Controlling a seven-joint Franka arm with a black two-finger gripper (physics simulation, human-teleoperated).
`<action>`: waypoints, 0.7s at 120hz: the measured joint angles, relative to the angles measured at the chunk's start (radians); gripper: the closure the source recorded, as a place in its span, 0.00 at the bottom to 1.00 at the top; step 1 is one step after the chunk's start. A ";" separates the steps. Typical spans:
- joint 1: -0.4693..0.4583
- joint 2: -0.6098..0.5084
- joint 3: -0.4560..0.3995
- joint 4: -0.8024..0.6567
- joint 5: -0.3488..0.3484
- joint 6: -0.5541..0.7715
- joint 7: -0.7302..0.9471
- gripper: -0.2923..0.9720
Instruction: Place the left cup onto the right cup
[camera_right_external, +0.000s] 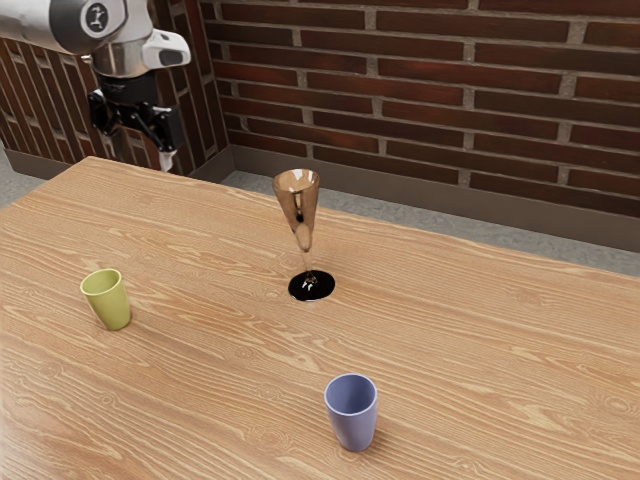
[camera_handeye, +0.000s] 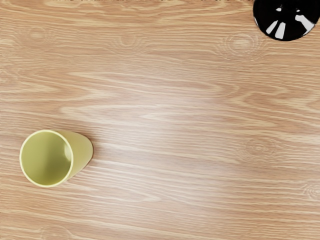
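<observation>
An upright yellow-green cup (camera_right_external: 106, 298) stands on the wooden table (camera_right_external: 480, 340) toward the exterior view's left. A lavender cup (camera_right_external: 351, 410) stands upright near the front edge, further to the exterior view's right. My black gripper (camera_right_external: 140, 150) hangs high above the table's far left corner, well above and behind the green cup, and it is open with nothing in it. In the wrist view I look straight down into the green cup (camera_handeye: 50, 157), which sits off to one side of the hand.
A tall copper-tinted stemmed glass (camera_right_external: 298, 215) on a black foot (camera_right_external: 311, 285) stands mid-table, between and behind the two cups. Its foot (camera_handeye: 285, 19) shows in a corner of the wrist view. A brick wall runs behind the table.
</observation>
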 joint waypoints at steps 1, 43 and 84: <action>0.002 0.000 0.000 0.000 0.000 0.001 0.001 0.23; -0.009 0.003 0.061 -0.045 -0.001 0.016 0.009 0.23; -0.072 0.010 0.178 -0.231 0.007 0.170 0.050 0.23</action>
